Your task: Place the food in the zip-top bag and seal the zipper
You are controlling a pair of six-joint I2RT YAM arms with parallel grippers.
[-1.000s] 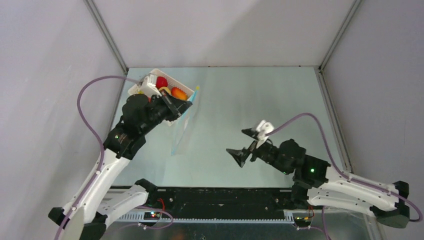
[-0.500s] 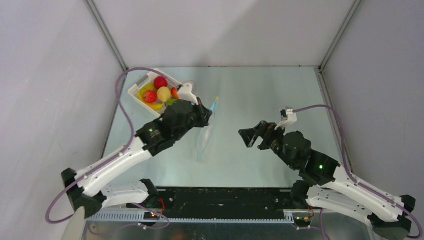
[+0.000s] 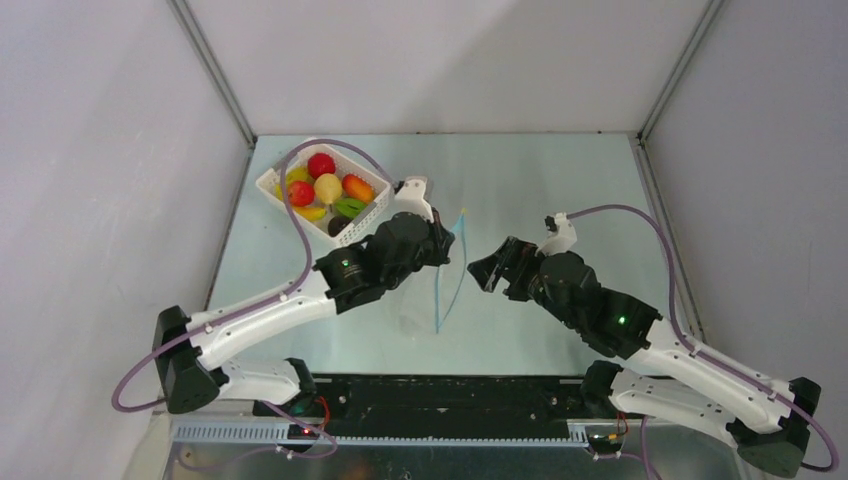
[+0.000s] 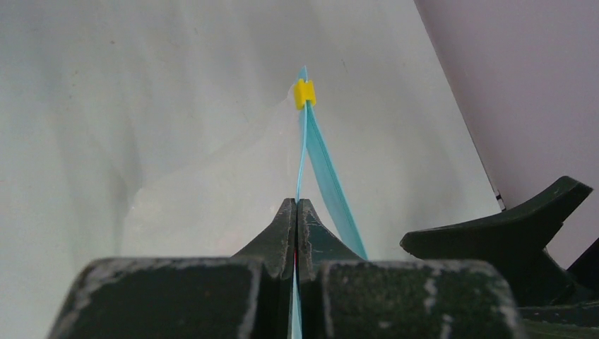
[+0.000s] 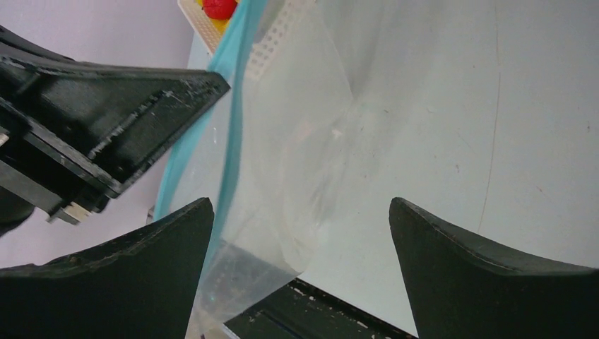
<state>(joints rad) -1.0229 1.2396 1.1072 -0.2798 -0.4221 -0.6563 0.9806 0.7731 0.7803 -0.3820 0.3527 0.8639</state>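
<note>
No text, label, brand name, number or sign can be read in any of the three views. Any marking that might sit on the housings of the left arm (image 3: 262, 312) or the right arm (image 3: 668, 352) is too small and blurred to make out.

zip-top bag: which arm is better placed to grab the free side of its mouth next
Right. The right gripper is open and empty, facing the zip-top bag mouth; the left gripper is shut on the zipper, holding the bag up.
</note>
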